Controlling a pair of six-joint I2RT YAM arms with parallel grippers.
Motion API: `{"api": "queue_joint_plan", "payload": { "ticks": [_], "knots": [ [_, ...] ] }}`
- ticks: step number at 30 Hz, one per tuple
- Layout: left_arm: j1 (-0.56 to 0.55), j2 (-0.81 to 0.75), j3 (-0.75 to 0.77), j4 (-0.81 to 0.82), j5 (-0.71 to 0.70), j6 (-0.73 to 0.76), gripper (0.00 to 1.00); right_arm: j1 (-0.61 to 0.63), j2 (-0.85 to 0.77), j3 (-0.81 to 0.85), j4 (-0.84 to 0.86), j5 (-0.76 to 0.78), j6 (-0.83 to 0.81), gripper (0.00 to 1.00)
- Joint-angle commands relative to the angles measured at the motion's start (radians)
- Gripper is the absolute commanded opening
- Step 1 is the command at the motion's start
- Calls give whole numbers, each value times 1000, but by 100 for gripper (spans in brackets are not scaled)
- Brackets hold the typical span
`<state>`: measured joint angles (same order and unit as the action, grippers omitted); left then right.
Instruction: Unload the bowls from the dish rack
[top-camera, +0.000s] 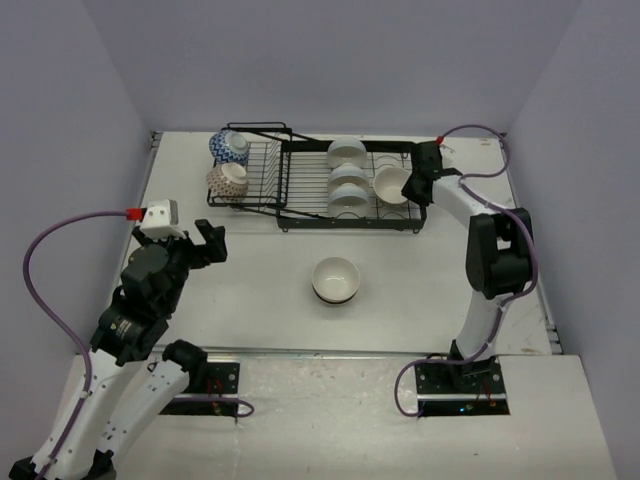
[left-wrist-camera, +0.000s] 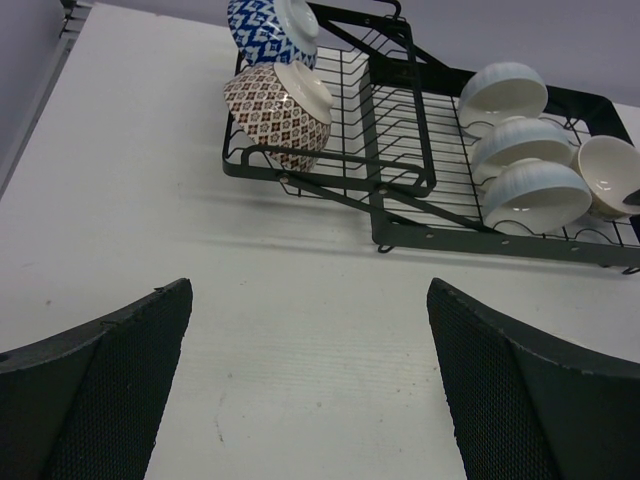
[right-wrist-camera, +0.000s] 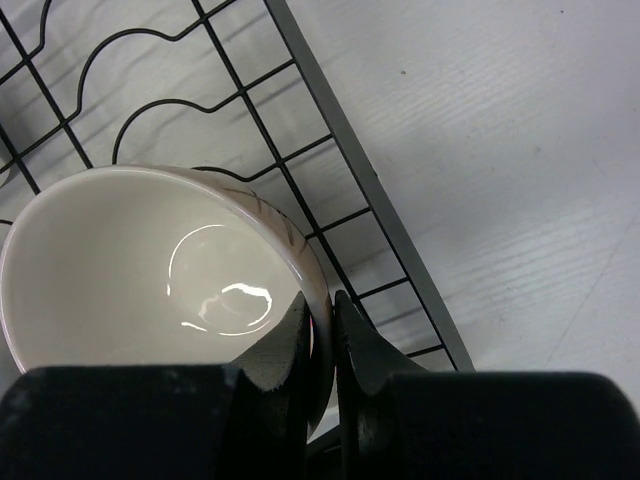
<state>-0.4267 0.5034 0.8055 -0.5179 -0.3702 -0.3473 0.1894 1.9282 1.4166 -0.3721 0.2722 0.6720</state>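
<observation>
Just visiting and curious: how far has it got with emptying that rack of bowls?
A banded bowl sits on the table, out of the dish rack. The right gripper pinches the rim of a cream bowl in the rack. Three white bowls and two patterned bowls wait; the left gripper is open, empty.

My left end effector (left-wrist-camera: 309, 296) is spread wide above the white surface (left-wrist-camera: 140, 210). Beyond it I see the dish rack (left-wrist-camera: 400, 185): two patterned bowls (left-wrist-camera: 280, 115) left, four pale bowls (left-wrist-camera: 535, 195) right.
</observation>
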Motion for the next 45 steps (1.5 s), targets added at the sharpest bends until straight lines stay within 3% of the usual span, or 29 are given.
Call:
{"api": "queue_joint_plan", "payload": {
  "ticks": [1,15,24,34,45],
  "knots": [
    [3,-6,-3,36,7,22,100,-4,-98,-10,41,65,47,0],
    [5,-3,-2,39,7,22,100,18,-359,-27,16,55,-47,0],
    [5,6,-2,36,2,21,100,283,-488,-133,-125,-146,-115,0],
    [5,6,-2,33,-3,19,100,573,-584,-203,-261,-180,-121,0],
    [5,15,-2,32,-4,19,100,619,-638,-360,-171,-173,-123,0]
  ]
}}
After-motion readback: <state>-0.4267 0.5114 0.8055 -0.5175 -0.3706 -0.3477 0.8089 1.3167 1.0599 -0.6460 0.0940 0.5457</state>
